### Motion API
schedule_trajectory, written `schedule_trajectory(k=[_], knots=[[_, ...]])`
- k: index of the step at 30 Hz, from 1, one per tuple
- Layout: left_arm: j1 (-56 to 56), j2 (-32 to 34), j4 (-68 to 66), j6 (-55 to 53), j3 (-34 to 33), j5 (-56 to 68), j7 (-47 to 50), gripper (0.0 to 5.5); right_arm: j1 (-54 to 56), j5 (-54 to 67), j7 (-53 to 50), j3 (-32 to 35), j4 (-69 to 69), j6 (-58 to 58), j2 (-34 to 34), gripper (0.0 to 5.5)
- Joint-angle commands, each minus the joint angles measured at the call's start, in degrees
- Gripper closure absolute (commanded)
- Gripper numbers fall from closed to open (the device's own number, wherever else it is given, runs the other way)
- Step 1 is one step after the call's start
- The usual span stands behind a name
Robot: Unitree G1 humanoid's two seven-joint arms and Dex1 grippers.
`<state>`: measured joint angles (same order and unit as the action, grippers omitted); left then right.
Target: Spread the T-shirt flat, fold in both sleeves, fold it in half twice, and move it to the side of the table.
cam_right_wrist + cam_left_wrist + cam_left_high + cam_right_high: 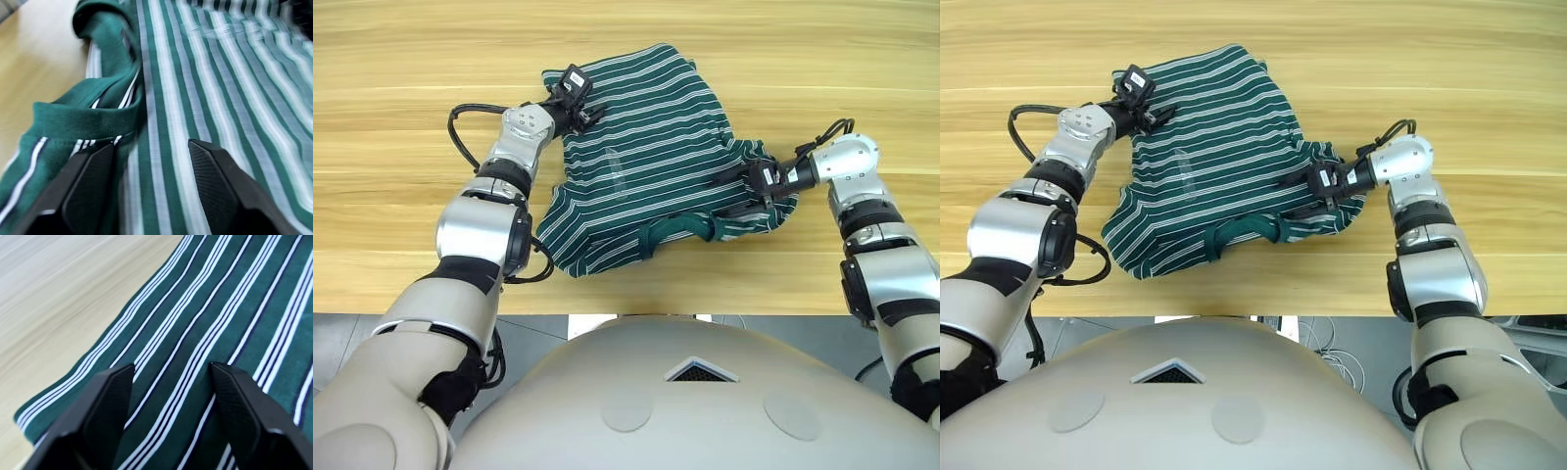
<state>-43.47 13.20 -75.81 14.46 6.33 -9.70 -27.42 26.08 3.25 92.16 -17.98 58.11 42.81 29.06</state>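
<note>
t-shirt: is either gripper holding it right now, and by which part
Nothing is held. The left gripper is open over the T-shirt near its far left edge; the right gripper is open beside the collar.

The T-shirt [646, 157] is dark green, crossed by thin stripes in repeating groups of close white lines with fine navy lines among them. In the right wrist view the stripes read as paler white bands on mid green. Its collar [683, 225], towards the tabletop's near edge, is a plain solid green band. The tabletop [401, 59] is light honey-coloured wood with long straight grain and slightly darker streaks. The left gripper [597, 113] and the right gripper [717, 194] are both matte black. A black cable [458, 132] loops over the wood by the left arm. Beyond the near edge, the floor [352, 328] is grey.
</note>
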Motion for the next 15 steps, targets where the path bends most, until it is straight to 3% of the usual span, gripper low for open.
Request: schedule_trajectory(k=[1,10,15], knots=[[-0.5,0.9,-0.8,-1.4,-0.2,-1.2,1.3,2.75,-4.4,3.2,0.3,-5.3,-7.3,-1.8,5.2,2.66],[-1.7,1.5,-1.3,-2.6,-0.4,-1.7,3.8,2.75,-11.8,12.4,0.3,-14.5,-22.3,-6.6,17.3,2.66],[-2.6,-0.8,-1.1,-1.2,-1.0,-1.4,3.6,2.75,-7.3,18.4,0.1,-8.2,-21.8,-10.3,10.7,2.66]])
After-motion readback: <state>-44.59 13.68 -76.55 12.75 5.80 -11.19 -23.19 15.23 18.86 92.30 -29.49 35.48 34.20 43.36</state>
